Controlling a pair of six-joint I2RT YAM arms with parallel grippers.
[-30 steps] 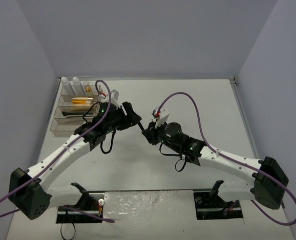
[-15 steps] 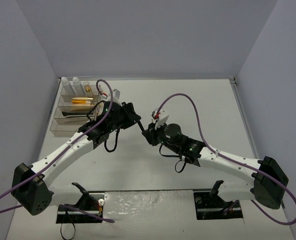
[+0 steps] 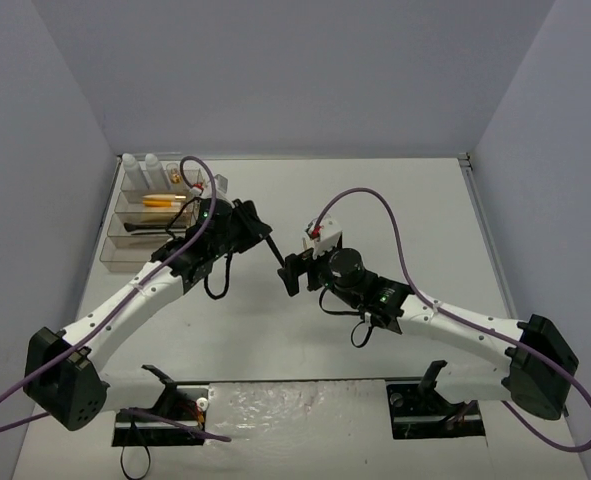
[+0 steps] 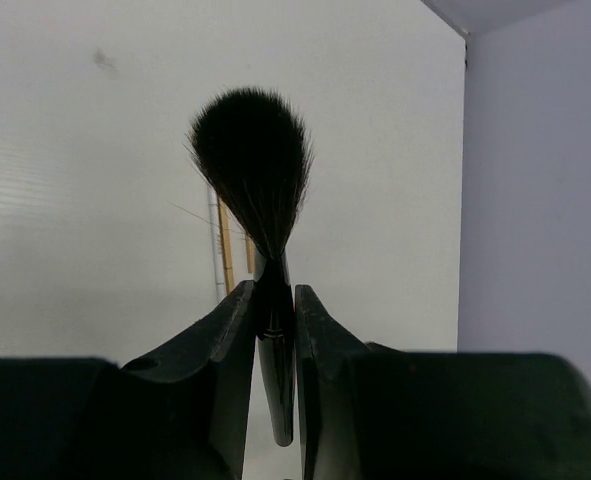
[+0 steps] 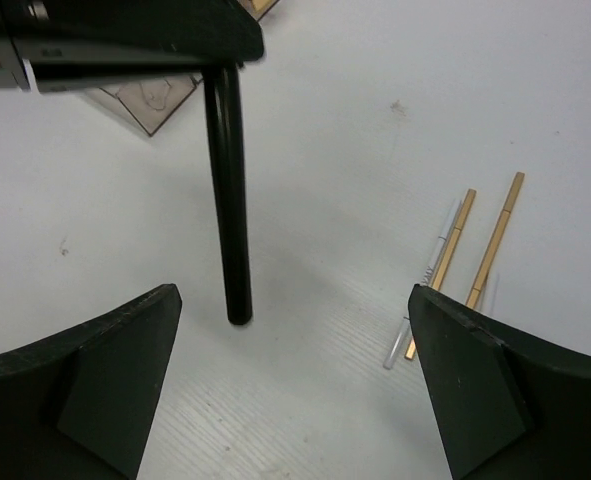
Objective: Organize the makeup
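A slim black makeup brush (image 4: 251, 160) with a fluffy dark head sticks out of my left gripper (image 4: 273, 300), which is shut on its handle. From above, that brush (image 3: 271, 250) slants between the two arms, with my left gripper (image 3: 256, 229) at its upper end. My right gripper (image 5: 295, 296) is open just past the free tip of the handle (image 5: 227, 190), touching nothing, and it shows in the top view (image 3: 292, 273) too. Thin wooden sticks (image 5: 480, 250) lie on the table to its right. Two white bottles (image 3: 141, 171), a gold-capped vial (image 3: 176, 177) and an orange tube (image 3: 165, 201) sit in the organizer.
The clear tiered acrylic box (image 3: 125, 255) stands at the far left against the wall, with another black brush (image 3: 145, 227) in one tier. Purple cables (image 3: 375, 200) loop over both arms. Grey walls close in the table on three sides.
My left gripper has shut on the brush. My right gripper has opened wide and let the handle go.
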